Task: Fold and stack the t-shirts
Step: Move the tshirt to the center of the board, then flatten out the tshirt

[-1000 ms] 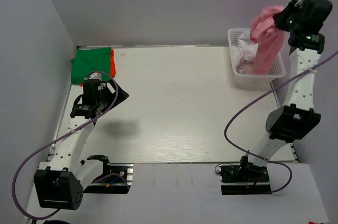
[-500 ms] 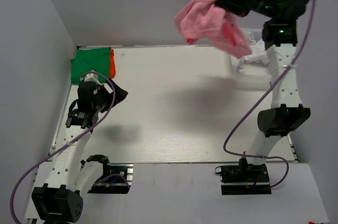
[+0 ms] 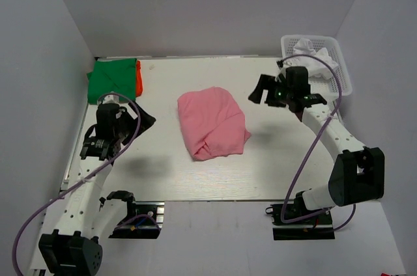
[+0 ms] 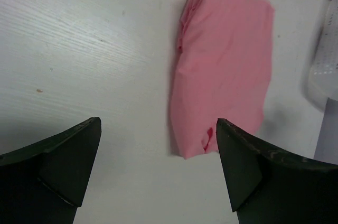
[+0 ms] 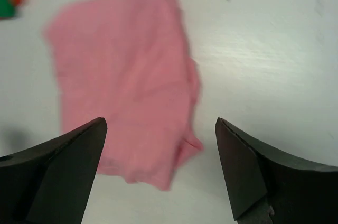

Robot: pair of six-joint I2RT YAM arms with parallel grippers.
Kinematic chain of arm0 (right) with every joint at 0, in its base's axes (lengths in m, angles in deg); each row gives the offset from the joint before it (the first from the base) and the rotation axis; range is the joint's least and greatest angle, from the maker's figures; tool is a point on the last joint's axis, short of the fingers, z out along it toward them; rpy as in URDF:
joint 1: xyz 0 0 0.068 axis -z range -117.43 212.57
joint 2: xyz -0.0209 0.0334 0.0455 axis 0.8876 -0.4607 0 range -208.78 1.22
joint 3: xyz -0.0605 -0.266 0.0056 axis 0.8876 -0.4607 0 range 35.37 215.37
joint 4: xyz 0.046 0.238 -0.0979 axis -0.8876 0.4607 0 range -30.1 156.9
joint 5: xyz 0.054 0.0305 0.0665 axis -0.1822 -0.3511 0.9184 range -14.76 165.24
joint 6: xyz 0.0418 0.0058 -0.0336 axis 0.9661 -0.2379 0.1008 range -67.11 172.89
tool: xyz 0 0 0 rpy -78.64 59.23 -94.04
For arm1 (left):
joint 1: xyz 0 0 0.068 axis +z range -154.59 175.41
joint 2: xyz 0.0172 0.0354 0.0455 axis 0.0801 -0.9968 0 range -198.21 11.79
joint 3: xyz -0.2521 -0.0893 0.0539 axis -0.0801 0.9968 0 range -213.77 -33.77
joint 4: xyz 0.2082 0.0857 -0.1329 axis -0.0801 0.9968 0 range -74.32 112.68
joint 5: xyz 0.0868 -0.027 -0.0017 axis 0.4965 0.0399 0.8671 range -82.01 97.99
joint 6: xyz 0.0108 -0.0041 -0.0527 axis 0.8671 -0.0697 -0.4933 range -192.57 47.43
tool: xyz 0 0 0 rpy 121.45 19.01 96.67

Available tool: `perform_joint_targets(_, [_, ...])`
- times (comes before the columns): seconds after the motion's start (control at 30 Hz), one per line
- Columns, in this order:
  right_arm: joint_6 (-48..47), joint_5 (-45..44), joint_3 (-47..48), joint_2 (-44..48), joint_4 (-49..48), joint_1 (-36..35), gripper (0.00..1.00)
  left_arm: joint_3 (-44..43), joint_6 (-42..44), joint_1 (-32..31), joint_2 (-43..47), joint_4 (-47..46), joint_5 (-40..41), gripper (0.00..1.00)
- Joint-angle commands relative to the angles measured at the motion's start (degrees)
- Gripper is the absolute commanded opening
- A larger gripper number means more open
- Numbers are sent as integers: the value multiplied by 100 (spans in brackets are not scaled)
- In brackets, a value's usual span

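Observation:
A pink t-shirt (image 3: 212, 123) lies crumpled in a loose heap in the middle of the table, held by nothing. My right gripper (image 3: 259, 94) hovers just to its right, open and empty, and the right wrist view shows the pink shirt (image 5: 121, 86) below and between its spread fingers. My left gripper (image 3: 144, 117) stands open and empty to the shirt's left. From the left wrist, the pink shirt (image 4: 222, 65) lies ahead, beyond the fingertips. A folded green t-shirt (image 3: 114, 79) rests on an orange one (image 3: 139, 78) at the back left corner.
A white slatted basket (image 3: 339, 71) holding a white garment (image 3: 311, 48) stands at the back right corner. Grey walls close in the table on the left, back and right.
My right arm swung the pink shirt out of the basket, across to the table's middle, and let it go; its jaws went from shut to open. The left arm barely moved.

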State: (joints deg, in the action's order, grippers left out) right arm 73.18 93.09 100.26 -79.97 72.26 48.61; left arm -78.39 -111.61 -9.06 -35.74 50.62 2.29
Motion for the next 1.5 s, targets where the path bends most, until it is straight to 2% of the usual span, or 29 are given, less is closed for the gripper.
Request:
perform_joint_targets(0.0, [-210,-2179,-432,366,381,-19,89,-12,2,-19,-466,259,78,100])
perform_joint_targets(0.13, [-280,-1961,-1063,516,468,-160,89,137,63,-19,-1090,-144,-230,100])
perform_joint_targets(0.2, [-246,-1524,-1170,569,495,-396,89,138,125,-72,-1363,-425,-440,100])
perform_joint_targets(0.3, [-158,-1476,-1566,665,583,-801,89,138,125,-317,-1786,-584,-756,100])
perform_joint_targets(0.33, [-123,-1555,-1732,692,609,-871,89,138,125,-405,-1786,-663,-845,96])
perform_joint_targets(0.47, [88,-1574,-2233,745,610,-1065,88,506,11,-1090,-1786,-883,-1004,94])
perform_joint_targets(0.53, [159,-1758,-2304,710,575,-1127,86,507,-181,-1617,-1838,-831,-820,93])
perform_joint_targets(0.63, [404,-2450,-2322,622,706,-1127,85,253,-288,-2469,-2136,-831,-486,93])
perform_joint_targets(0.7, [563,-2646,-2270,604,776,-1083,85,-273,-288,-3169,-2470,-779,14,93])
perform_joint_targets(0.73, [659,-2855,-2226,569,838,-1074,89,-528,-235,-3409,-2715,-560,207,93])
perform_joint_targets(0.8, [991,-3365,-2086,508,1256,-1066,90,-1458,-51,-3884,-3664,-209,892,93])
perform_joint_targets(0.83, [1064,-3906,-1989,499,1364,-1048,90,-2132,37,-4321,-4015,176,1295,93])
perform_joint_targets(0.93, [1301,-4367,-1900,778,1708,-925,90,-3250,301,-4868,-5229,540,1553,93])
perform_joint_targets(1.07, [1582,-5386,-1970,1322,1866,-644,90,-4123,433,-5178,-6135,717,1809,93])
perform_joint_targets(1.17, [1592,-5397,-2041,1772,1884,-460,90,-4659,608,-5309,-6740,602,1467,85])
perform_joint_targets(1.2, [1548,-5301,-2067,1956,1875,-381,90,-5061,609,-5310,-6917,758,1466,80])
perform_joint_targets(1.27, [1513,-5221,-2111,2045,1884,-336,90,-5389,609,-5388,-7208,961,1466,75])
perform_joint_targets(1.47, [1311,-4853,-2190,2169,1797,-178,90,-5601,557,-5512,-7665,1260,1702,61])
